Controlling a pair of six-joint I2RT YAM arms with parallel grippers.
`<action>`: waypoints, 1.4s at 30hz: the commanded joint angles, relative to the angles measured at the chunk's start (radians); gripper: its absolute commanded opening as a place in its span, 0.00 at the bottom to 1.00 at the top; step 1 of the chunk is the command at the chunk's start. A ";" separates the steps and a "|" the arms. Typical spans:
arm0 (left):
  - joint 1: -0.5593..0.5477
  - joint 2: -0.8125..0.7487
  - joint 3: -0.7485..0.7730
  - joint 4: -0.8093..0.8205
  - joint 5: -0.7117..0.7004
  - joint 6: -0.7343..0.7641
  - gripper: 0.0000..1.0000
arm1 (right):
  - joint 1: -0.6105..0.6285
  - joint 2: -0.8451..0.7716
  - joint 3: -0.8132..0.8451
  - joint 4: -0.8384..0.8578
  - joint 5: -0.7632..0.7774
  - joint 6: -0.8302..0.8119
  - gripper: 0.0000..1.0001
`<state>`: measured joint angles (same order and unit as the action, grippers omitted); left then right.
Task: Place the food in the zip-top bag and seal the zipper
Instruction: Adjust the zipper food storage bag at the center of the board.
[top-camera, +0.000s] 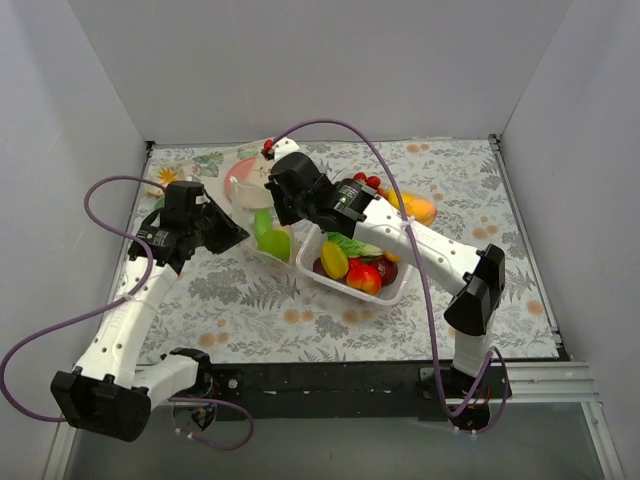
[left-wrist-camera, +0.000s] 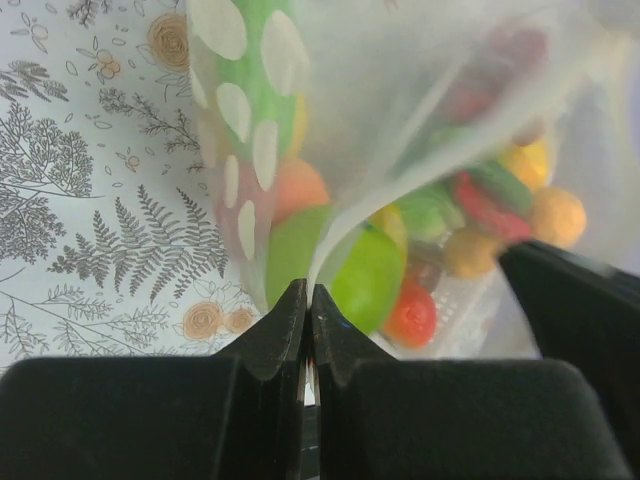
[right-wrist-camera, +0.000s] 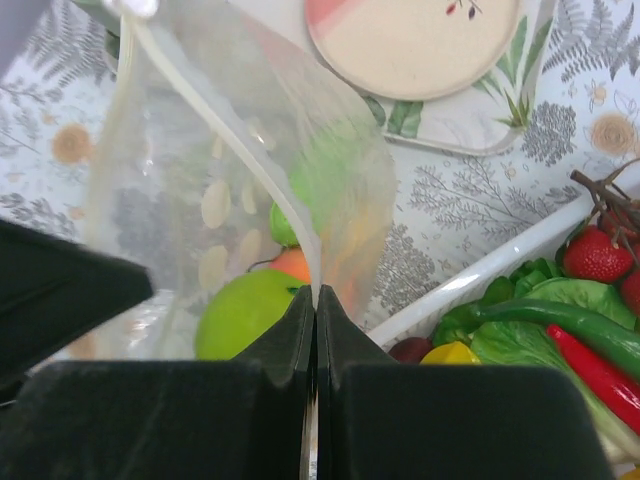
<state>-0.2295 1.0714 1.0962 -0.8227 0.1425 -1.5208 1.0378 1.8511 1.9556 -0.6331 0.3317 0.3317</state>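
Observation:
The zip-top bag (top-camera: 262, 228) hangs open between my two grippers, with green and orange food inside. My left gripper (top-camera: 240, 233) is shut on the bag's left mouth edge; in the left wrist view (left-wrist-camera: 309, 290) the dotted film (left-wrist-camera: 250, 150) rises from the closed jaws, with a green fruit (left-wrist-camera: 370, 275) behind it. My right gripper (top-camera: 268, 212) is shut on the opposite mouth edge; in the right wrist view (right-wrist-camera: 316, 296) the zipper (right-wrist-camera: 272, 180) curves up from the jaws above a green apple (right-wrist-camera: 245, 310). More food (top-camera: 350, 262) lies in the white tray (top-camera: 398, 292).
A round pink-and-white plate (top-camera: 243, 180) sits behind the bag and shows in the right wrist view (right-wrist-camera: 415, 40). An orange-yellow fruit (top-camera: 420, 208) and red cherries (top-camera: 368, 181) lie in the back of the tray. The tray's rim (right-wrist-camera: 480, 275) runs right of my right gripper.

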 joint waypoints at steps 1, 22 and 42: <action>0.002 -0.031 0.112 -0.102 0.009 0.067 0.02 | -0.025 0.033 -0.031 -0.011 -0.034 -0.006 0.01; 0.001 0.073 0.025 0.077 0.172 0.054 0.00 | -0.067 -0.297 -0.354 0.102 -0.016 -0.016 0.77; 0.002 0.088 0.083 0.120 0.186 0.056 0.00 | -0.070 -0.385 -0.885 0.444 0.064 -0.006 0.77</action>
<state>-0.2298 1.1580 1.1374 -0.7162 0.3187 -1.4731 0.9684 1.4620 1.0653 -0.3252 0.3763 0.3481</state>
